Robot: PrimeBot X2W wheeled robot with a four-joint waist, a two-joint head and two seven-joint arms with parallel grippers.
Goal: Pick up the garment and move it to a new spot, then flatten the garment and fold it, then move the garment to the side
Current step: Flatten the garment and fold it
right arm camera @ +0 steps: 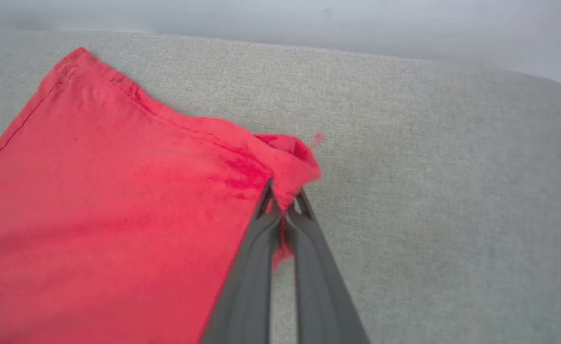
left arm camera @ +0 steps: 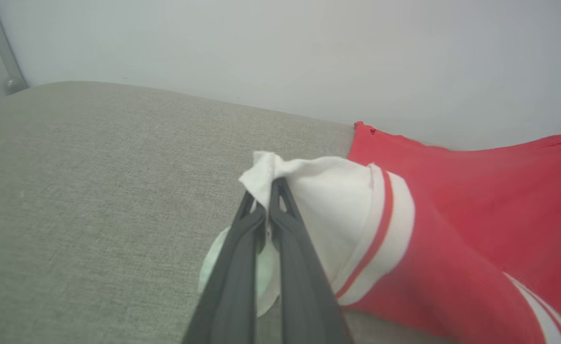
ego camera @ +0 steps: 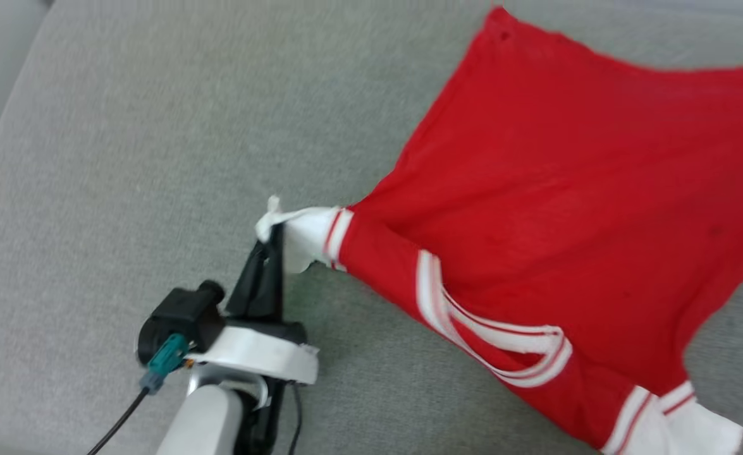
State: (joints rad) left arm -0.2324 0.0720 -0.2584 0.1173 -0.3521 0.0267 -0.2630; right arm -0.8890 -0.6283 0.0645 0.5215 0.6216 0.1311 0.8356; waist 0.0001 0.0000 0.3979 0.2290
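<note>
The garment, a red shirt with white cuffs and striped collar, lies spread on the grey cushion, plain red side up. My left gripper is shut on the tip of one white cuff, pulling it out to the left; its fingers pinch the white cloth in the left wrist view. In the right wrist view my right gripper is shut on a bunched red corner of the garment at its hem edge. The other white cuff lies at the lower right.
The grey cushion extends wide to the left of the garment. A pale wall rises behind the cushion's far edge. A small pale round part of the white cuff hangs under my left fingers.
</note>
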